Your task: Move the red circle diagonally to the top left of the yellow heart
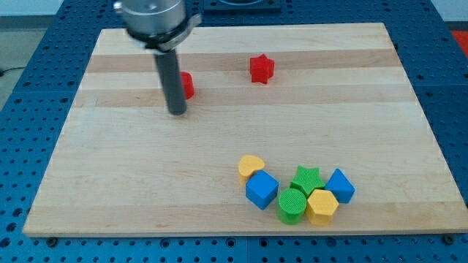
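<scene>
The red circle (187,85) is lying on the table (146,183) in the upper left part of the view, and most of it is hiding behind the dark rod, so only its right edge is showing. My tip (177,112) is resting on the table just at the lower left of this red circle; they are looking very close, perhaps touching, but I cannot tell for sure. The tool is only a straight rod, so it is having nothing to spread or press together, and it is not pinching any block.

The yellow heart (251,167) is sitting well apart from the red circle, toward the view's bottom and right. It is standing at the left end of a tight group of blocks. A blue cube (262,190) is lying just below the heart and is touching it or almost touching it. To the right of the cube, a green circle (292,205) is sitting, and a green star (306,178) is lying just above it. A yellow hexagon (322,205) is lying to the right of the green circle, and another blue block (339,185) is ending the group at the right side.

A red star (261,69) is lying alone near the view's top, to the right of the red circle and apart from it.
</scene>
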Controlling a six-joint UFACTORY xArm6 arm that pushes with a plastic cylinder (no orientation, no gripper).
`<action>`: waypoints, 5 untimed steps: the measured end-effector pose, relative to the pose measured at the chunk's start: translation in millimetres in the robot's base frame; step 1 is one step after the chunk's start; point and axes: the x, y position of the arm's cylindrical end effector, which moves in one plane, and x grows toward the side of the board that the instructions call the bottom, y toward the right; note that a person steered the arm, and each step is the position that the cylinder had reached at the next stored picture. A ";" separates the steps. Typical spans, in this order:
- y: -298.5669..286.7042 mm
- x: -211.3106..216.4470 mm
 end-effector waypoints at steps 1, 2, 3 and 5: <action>-64.6 -30.6; -6.8 -27.0; 56.3 -15.7; -72.5 -56.2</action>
